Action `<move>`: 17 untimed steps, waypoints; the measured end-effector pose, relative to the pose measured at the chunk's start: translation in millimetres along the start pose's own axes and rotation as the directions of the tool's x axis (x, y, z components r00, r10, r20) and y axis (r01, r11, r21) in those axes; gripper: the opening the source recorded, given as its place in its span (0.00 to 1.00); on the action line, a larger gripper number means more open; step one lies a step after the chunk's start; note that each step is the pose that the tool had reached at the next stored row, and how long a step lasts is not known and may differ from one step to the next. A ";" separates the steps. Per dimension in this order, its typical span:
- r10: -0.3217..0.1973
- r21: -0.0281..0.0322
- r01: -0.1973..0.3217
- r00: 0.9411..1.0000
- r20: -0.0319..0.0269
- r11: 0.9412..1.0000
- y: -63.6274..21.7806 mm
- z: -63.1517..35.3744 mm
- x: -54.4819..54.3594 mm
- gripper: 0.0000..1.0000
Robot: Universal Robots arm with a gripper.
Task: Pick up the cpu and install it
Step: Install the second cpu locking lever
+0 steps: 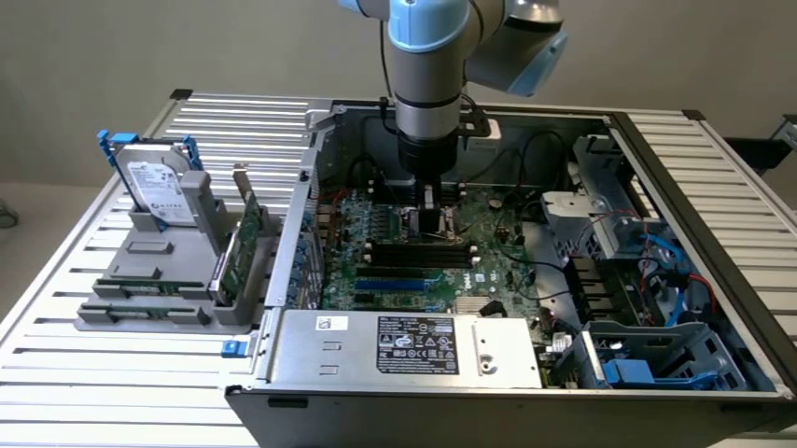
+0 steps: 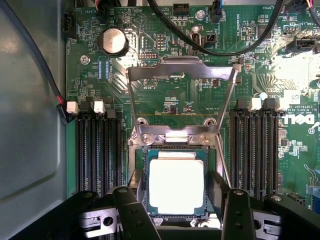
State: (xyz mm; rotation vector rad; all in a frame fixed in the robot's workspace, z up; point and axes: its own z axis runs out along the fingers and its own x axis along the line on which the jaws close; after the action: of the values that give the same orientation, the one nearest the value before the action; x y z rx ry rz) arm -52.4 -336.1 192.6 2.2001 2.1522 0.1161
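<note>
The cpu [image 2: 176,182], a small square chip with a pale shiny top, lies in the metal-framed socket [image 2: 175,140] of the green motherboard [image 1: 498,266]. The socket's load plate [image 2: 181,70] stands flipped open beyond it. My gripper [image 2: 177,192] is lowered straight over the socket, inside the open computer case [image 1: 678,177]. Its two black fingers [image 2: 134,207] flank the chip, one off each side edge, and the jaws are open around the cpu. In the exterior view my gripper [image 1: 430,219] hides the chip.
Black memory slots [image 2: 97,150] run along both sides of the socket. Black cables [image 2: 210,50] loop over the board. A power supply [image 1: 412,345] lines the case's near edge. A grey stand holding a hard drive [image 1: 160,187] and cards sits at the exterior view's left.
</note>
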 end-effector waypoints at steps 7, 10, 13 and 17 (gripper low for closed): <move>0.000 0.000 0.000 1.000 0.000 1.000 0.0 0.1 1.4 0.63; 0.000 0.000 0.000 1.000 0.000 1.000 0.0 0.0 1.6 0.63; 0.000 0.000 0.000 1.000 -0.001 1.000 0.0 0.0 1.7 0.63; 0.000 0.000 0.000 1.000 -0.003 1.000 0.0 -0.1 1.8 0.63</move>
State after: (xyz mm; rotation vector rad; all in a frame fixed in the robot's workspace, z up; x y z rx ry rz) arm -52.4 -334.3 192.7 2.2018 2.1536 0.1190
